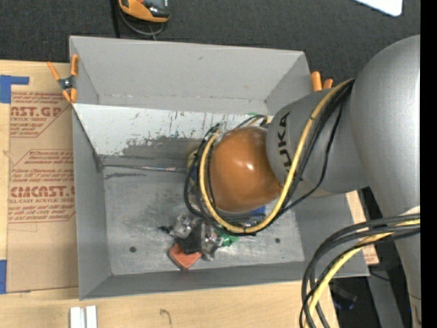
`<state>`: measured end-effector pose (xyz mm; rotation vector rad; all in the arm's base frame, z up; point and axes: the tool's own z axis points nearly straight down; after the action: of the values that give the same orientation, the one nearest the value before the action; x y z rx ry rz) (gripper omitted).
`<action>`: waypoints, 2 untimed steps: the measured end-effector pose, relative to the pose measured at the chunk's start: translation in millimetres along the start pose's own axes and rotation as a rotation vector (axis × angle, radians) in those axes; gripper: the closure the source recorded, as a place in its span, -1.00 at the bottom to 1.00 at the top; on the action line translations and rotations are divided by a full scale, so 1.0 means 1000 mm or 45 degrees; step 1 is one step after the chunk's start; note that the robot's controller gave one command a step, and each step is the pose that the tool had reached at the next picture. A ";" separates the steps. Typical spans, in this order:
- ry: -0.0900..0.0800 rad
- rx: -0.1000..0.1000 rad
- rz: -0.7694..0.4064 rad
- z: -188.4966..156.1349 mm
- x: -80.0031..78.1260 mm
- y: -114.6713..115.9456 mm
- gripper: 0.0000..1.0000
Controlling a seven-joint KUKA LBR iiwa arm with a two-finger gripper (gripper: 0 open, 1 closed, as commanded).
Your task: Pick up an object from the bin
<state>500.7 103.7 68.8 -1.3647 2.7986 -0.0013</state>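
Note:
My gripper [199, 236] is low over the bin's floor near the front wall, below the arm's orange dome. A small flat orange-red thing [183, 256] lies on the floor right at its tip, touching or nearly touching it. Whether it is gripped I cannot tell. A green thing [231, 238] pokes out just to the right of the gripper, partly hidden by the arm. A bit of something blue [257, 215] shows further right under the dome.
The arm and its cables cover the right half of the bin's floor. The left half of the floor shows bare scuffed metal. The bin's front wall stands close in front of the orange-red thing.

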 end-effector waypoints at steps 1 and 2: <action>0.005 -0.003 -0.009 -0.005 0.000 0.000 1.00; 0.027 -0.017 -0.004 -0.022 0.003 0.002 1.00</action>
<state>496.5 102.4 90.4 -1.3800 2.8188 0.0027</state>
